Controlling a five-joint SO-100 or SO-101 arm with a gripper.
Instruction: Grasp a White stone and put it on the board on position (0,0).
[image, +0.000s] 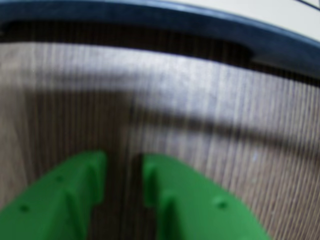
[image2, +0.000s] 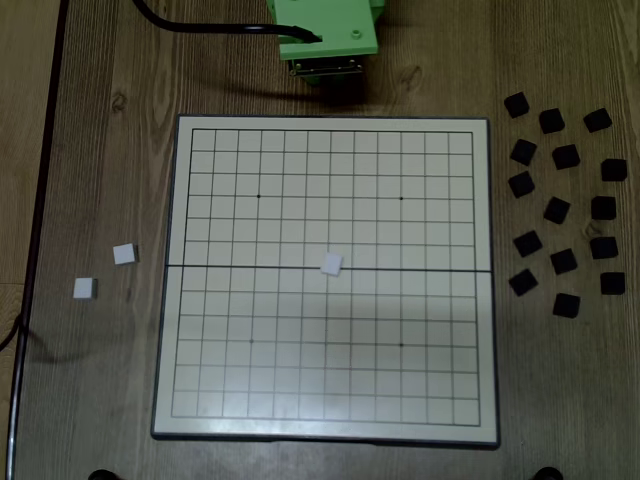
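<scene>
One White stone (image2: 331, 264) lies on the board (image2: 180, 300), on the middle seam at the central crossing, position (0,0). Two more white stones (image2: 124, 253) (image2: 84, 288) rest on the wooden table left of the board. In the wrist view my green gripper (image: 124, 160) hovers over bare wood just off the board's dark rim (image: 200, 22). Its jaws stand a little apart, open, with nothing between them. The fixed view shows only the green arm (image2: 325, 35) above the board's top edge, far from all the stones.
Several black square blocks (image2: 560, 205) are scattered on the table right of the board. A black cable (image2: 200, 28) runs along the top left beside the arm. The table's left edge (image2: 45, 200) is close to the loose white stones.
</scene>
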